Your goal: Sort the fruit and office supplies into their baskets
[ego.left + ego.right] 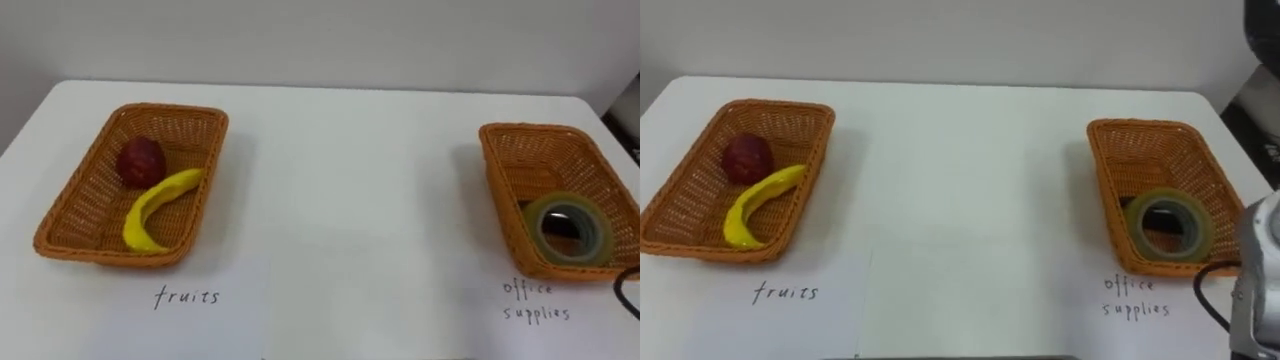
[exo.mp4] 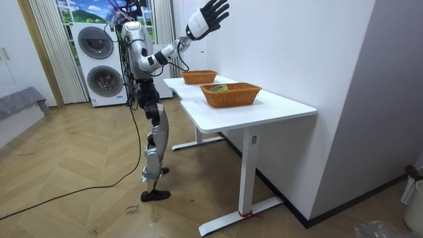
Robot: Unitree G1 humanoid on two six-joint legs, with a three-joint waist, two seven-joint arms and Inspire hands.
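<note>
White table point(image 1: 340, 200) is spread before the robot, and two wicker baskets are set well apart on it. At the table's left end, a red fruit point(image 1: 141, 160) and a banana point(image 1: 155, 205) are laid in the fruit basket point(image 1: 66, 212); at its right end, a tape roll point(image 1: 568, 230) is laid in the supplies basket point(image 1: 505, 190). High above the table the right hand point(image 2: 210, 14) is raised, fingers spread wide, nothing grasped.

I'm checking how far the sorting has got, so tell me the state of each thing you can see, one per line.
left basket: upright, holds two fruits.
red fruit: in the left basket, far end.
banana: in the left basket, beside the red fruit.
right basket: upright, holds the tape roll.
tape roll: in the right basket, near end.
right hand: raised, open, empty.
</note>
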